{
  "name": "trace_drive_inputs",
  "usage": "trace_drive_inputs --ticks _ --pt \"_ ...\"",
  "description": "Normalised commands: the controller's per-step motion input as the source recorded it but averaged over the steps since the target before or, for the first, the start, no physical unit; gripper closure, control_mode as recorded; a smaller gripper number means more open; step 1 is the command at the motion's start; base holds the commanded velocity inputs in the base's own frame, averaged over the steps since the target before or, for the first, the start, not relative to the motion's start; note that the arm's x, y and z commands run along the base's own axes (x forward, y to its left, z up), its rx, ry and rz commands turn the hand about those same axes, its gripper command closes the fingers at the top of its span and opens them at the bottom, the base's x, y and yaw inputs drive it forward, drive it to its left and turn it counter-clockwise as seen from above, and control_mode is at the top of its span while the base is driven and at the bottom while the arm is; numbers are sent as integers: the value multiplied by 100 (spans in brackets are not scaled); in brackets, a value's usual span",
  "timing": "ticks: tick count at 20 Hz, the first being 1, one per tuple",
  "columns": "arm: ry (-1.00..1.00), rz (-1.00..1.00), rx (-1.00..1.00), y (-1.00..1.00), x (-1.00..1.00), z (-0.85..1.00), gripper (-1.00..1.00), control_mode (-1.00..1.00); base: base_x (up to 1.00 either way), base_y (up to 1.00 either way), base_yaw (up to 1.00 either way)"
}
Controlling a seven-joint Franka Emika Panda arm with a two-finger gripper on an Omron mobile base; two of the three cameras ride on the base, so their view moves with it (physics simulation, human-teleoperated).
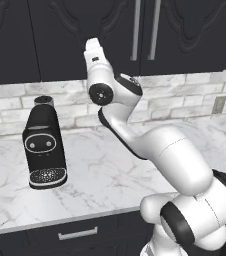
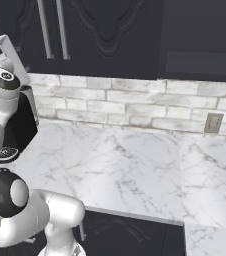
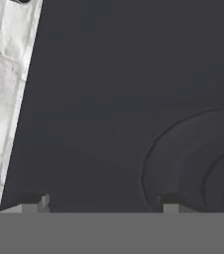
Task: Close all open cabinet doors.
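We're right up against a cabinet door [image 3: 109, 99] above the counter [image 1: 95, 170]. Our gripper [image 3: 101, 201] has its jaws apart with nothing between them. Looks like we're mid-push; next we probably pull back from the cabinet and down toward the counter.

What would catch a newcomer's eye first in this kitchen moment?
The big white arm dominates, rising from the lower right of the left base view and reaching up toward the matte-black cabinet doors with their slim silver bar handles. Next, a black coffee machine stands on the marble counter to the arm's left, against the pale brick backsplash. In the hand view, the gripper faces a door's curved relief panel with its jaws apart.
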Motion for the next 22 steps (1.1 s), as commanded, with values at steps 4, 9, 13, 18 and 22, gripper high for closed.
trace_drive_inputs --ticks 4,9,13,18,22 --pt "0 0 8 -27 56 -10 -100 -100 0 0 0" --pt "2 0 5 -12 12 -39 -100 -100 0 0 0" --pt "0 -1 3 -5 -70 -51 -100 -100 0 0 0" --pt "-4 -9 9 0 -100 -54 -100 -100 0 0 0" --pt "-17 -19 29 -1 -100 -23 -100 -100 0 0 0"
